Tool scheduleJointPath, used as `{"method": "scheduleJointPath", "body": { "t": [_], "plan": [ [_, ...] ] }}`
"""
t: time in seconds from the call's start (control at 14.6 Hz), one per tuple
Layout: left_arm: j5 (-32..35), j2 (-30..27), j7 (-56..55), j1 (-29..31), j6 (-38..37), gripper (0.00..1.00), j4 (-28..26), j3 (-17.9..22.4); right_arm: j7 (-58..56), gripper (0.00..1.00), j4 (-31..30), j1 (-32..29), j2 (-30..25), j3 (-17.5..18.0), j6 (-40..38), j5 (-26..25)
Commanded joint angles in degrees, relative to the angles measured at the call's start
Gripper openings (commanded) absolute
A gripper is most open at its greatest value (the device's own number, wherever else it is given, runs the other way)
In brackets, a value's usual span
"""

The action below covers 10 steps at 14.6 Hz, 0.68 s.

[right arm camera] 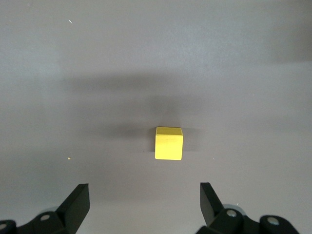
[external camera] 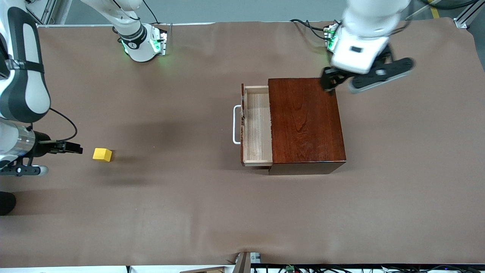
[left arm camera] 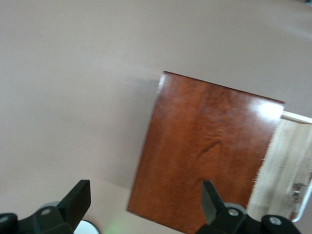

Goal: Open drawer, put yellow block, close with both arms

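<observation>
A brown, slightly wrinkled cloth (external camera: 182, 212) covers the whole worktop (external camera: 113, 270), whose pale edge shows along the six o'clock margin of the front view, with cables and a bit of hardware there. Past the cloth at twelve o'clock lie grey floor and aluminium frame pieces.

The mahogany box (external camera: 307, 125) sits toward the left arm's end of the worktop. Its drawer (external camera: 257, 127) stands pulled out toward nine o'clock, the pale tray bare inside, the white handle (external camera: 237, 124) at its front. In the left wrist view the box (left arm camera: 204, 151) fills the middle, with the tray (left arm camera: 285, 170) at about three o'clock of it.

The yellow block (external camera: 102, 154) rests on the cloth well apart from the drawer, at about nine o'clock of it, toward the right arm's end. It shows alone on bare cloth in the right wrist view (right arm camera: 168, 143).

The left pincer (external camera: 341, 85) hangs over the box's corner at about one o'clock, its fingers (left arm camera: 78, 200) spread wide, holding nothing. The right pincer (external camera: 74, 148) is still high above the cloth, short of the block, at its nine o'clock, fingers (right arm camera: 78, 202) spread wide and not touching it.
</observation>
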Motion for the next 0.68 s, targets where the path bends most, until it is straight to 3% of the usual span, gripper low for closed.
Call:
{"method": "scheduleJointPath", "body": {
  "t": [0.0,0.27,0.62],
  "plan": [
    [-0.7,-6.8,4.0,3.5,0.5,1.0,-7.0,-0.4,0.5,1.0,-0.3,-2.2,1.7,0.9,2.0,-1.4],
    [-0.8,-9.2,12.7,10.3,0.6,1.0,-8.8,-0.5,0.5,1.0,-0.5,-3.3,5.2,0.9,4.0,-1.4],
    [-0.9,-10.6,21.3,17.3,0.6,1.0,-10.5,-0.6,0.7,1.0,-8.8,-4.1,5.4,0.7,13.6,-1.5]
  ]
}}
